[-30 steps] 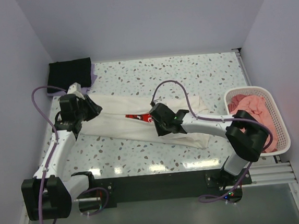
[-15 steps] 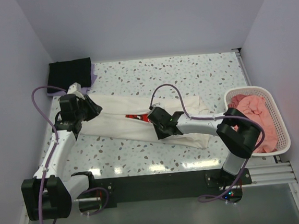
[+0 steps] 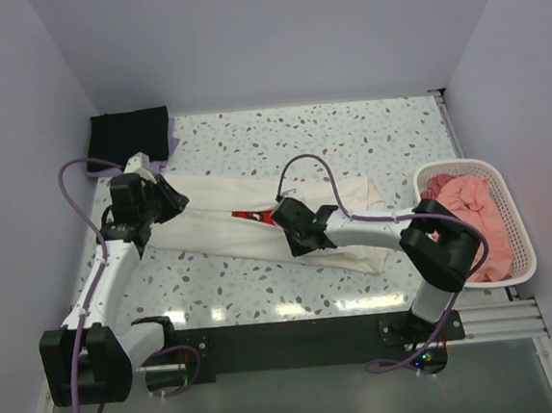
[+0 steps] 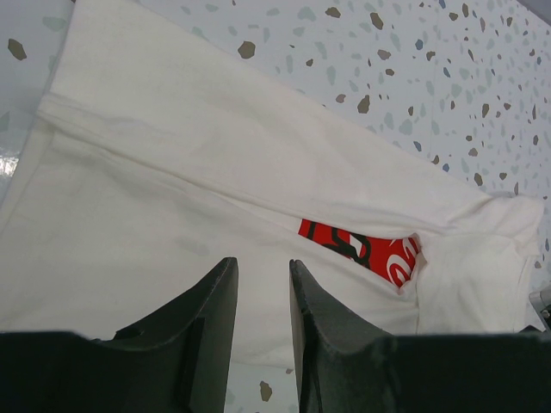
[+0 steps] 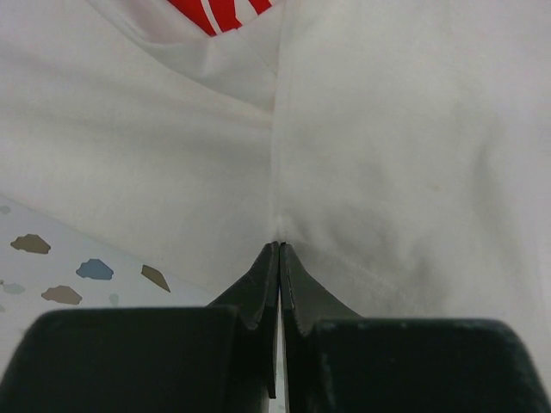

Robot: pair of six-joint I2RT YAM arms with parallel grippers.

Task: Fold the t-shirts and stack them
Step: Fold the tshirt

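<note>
Left fingers [image 3: 166, 199]: I am holding them partly open with a narrow gap between the two. They are hovering well above the left end of the white t-shirt [image 3: 210, 224]. In my wrist view nothing is sitting between them.
Right fingers [image 5: 278, 252]: I am pressing them fully together. The tips are meeting on a seam of the white t-shirt, just inside its near edge, and nipping the cloth there.
White t-shirt: it is lying flat in a long band across the middle of the surface [image 3: 347, 133], running from the far left towards the near right. Both my arms are reaching over it, the left at one end and the right near the middle.
Red print [image 4: 362, 251]: only a sliver is showing, peeking out where two white flaps are meeting along the length of the shirt. It is sitting just beyond my right fingers.
Black t-shirt [image 3: 129, 134]: it is lying folded in the far left corner of the surface, apart from the white one.
Lavender t-shirt [image 3: 170, 143]: it is lying under the black one, with only an edge sticking out.
Pink t-shirt [image 3: 464, 204]: it is lying crumpled inside the basket.
Basket [image 3: 516, 226]: it is standing at the right edge of the surface, beside my right arm's elbow.
</note>
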